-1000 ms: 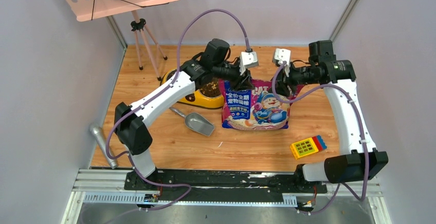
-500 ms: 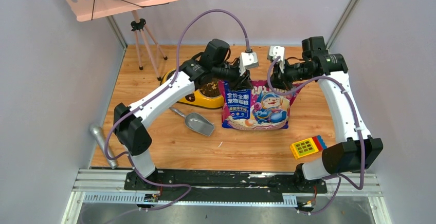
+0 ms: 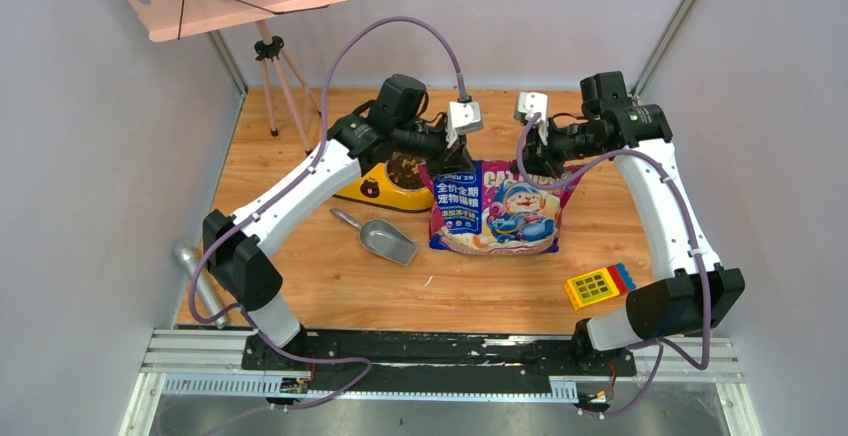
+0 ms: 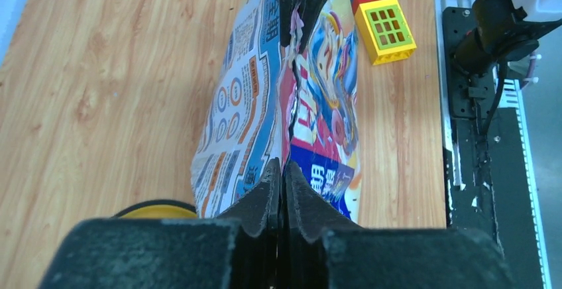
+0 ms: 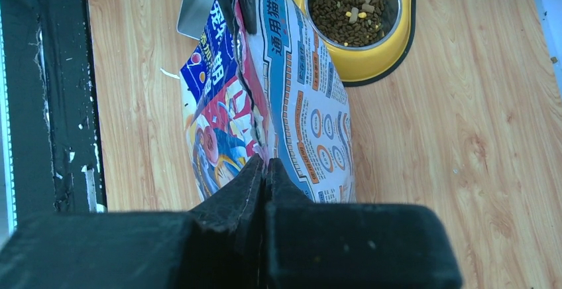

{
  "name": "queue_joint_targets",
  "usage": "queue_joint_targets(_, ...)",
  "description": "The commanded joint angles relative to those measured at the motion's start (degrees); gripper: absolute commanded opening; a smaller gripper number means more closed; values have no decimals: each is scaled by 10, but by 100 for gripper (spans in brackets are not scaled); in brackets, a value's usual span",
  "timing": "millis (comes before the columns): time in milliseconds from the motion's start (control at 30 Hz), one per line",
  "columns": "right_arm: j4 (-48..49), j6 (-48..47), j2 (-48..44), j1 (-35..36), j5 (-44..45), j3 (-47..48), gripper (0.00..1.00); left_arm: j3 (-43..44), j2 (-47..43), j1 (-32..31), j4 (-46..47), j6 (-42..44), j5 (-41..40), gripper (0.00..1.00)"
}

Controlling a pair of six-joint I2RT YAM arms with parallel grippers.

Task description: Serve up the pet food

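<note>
The glossy cat food bag (image 3: 495,211) stands on the wooden table between my two arms. Along its top edge my left gripper (image 3: 447,159) (image 4: 283,167) is shut on the left end and my right gripper (image 3: 540,164) (image 5: 265,163) is shut on the right end. Each wrist view shows the bag's seam (image 4: 291,90) (image 5: 248,83) running from its own shut jaws to the other gripper's. Pet food (image 5: 348,10) (image 3: 407,168) fills one steel bowl of the yellow feeder (image 3: 385,194) (image 5: 371,70), just left of the bag. The bag's inside is hidden.
A grey metal scoop (image 3: 385,239) (image 5: 195,10) lies in front of the feeder. A yellow, red and blue toy brick (image 3: 598,284) (image 4: 384,27) sits at the front right. A tripod stand (image 3: 275,56) is at the back left, a grey cylinder (image 3: 200,281) by the left wall.
Both grippers have shut on the bag's top edge. Both arms shifted a little to the left, and the bag's top moved with them.
</note>
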Motion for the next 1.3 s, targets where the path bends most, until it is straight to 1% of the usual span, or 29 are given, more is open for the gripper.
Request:
queue_joint_targets(0,5,-15,-20,-18,15,31,0,-11,-65,33,-95,35,-41,18)
queue_joint_targets(33,4,-16,-19,-18,15,30,0,-14,-68,34,-96,35,-49,22)
queue_joint_targets(67,4,-15,-19,-17,15,31,0,-17,-73,39,-98,39,-48,12)
queue_joint_targets(133,4,-14,-18,-17,12,32,0,-21,-79,46,-105,44,-29,0)
queue_joint_targets(200,4,-12,-17,-17,12,31,0,-27,-83,50,-109,43,-31,0)
queue_joint_targets(233,4,-12,-17,-17,12,32,0,-29,-85,50,-110,41,-36,6)
queue_joint_targets(267,4,-11,-18,-17,12,32,0,-33,-88,50,-109,40,-49,21)
queue_joint_targets(300,4,-11,-18,-17,13,31,0,-35,-90,51,-109,44,-55,24)
queue_joint_targets(333,4,-10,-18,-17,13,31,0,-37,-94,51,-111,49,-59,22)
queue_joint_targets(367,3,-10,-19,-17,15,30,0,-37,-94,53,-118,61,-58,15)
queue_joint_targets(400,3,-10,-19,-17,15,29,0,-36,-95,55,-123,68,-52,3)
queue_joint_targets(433,3,-10,-20,-18,16,28,0,-35,-95,58,-133,76,-49,1)
queue_joint_targets(467,3,-11,-21,-17,17,28,0,-32,-94,59,-137,78,-50,0)
queue_joint_targets(500,2,-11,-21,-18,18,28,0,-31,-92,61,-146,81,-54,4)
queue_joint_targets(533,2,-12,-21,-18,19,28,0,-27,-91,61,-149,81,-62,14)
queue_joint_targets(567,2,-13,-21,-18,19,27,0,-25,-89,64,-160,89,-61,11)
queue_joint_targets(600,2,-14,-21,-18,20,27,0,-21,-88,65,-166,94,-52,2)
queue_joint_targets(700,0,-14,-19,-18,19,27,0,-17,-85,74,-180,94,-50,1)
queue_joint_targets(733,0,-14,-19,-18,19,27,0,-16,-84,75,-180,93,-62,6)
queue_joint_targets(767,0,-14,-19,-18,18,28,0,-16,-84,75,-182,92,-69,15)
queue_joint_targets(800,1,-13,-19,-18,15,28,0,-16,-84,75,-183,95,-72,13)
queue_joint_targets(833,2,-10,-19,-18,11,29,0,-16,-86,77,-187,104,-68,3)
queue_joint_targets(867,6,-1,-19,-17,4,30,1,-18,-86,78,-185,105,-60,1)
queue_joint_targets(900,14,12,-19,-17,-10,32,8,-19,-87,79,-179,100,-55,0)
queue_joint_targets(967,34,43,-17,-8,-36,36,28,-18,-83,79,-165,84,-34,0)
queue_joint_targets(1000,47,62,-16,-1,-43,37,34,-13,-81,78,-156,69,-29,0)
queue_joint_targets(1067,76,100,-10,28,-45,40,40,-4,-73,78,-145,49,-15,0)
queue_joint_targets(1167,141,178,11,86,-42,47,44,14,-59,78,-130,19,-1,0)
queue_joint_targets(1267,153,190,53,140,-34,88,48,30,-44,78,-118,-13,14,0)
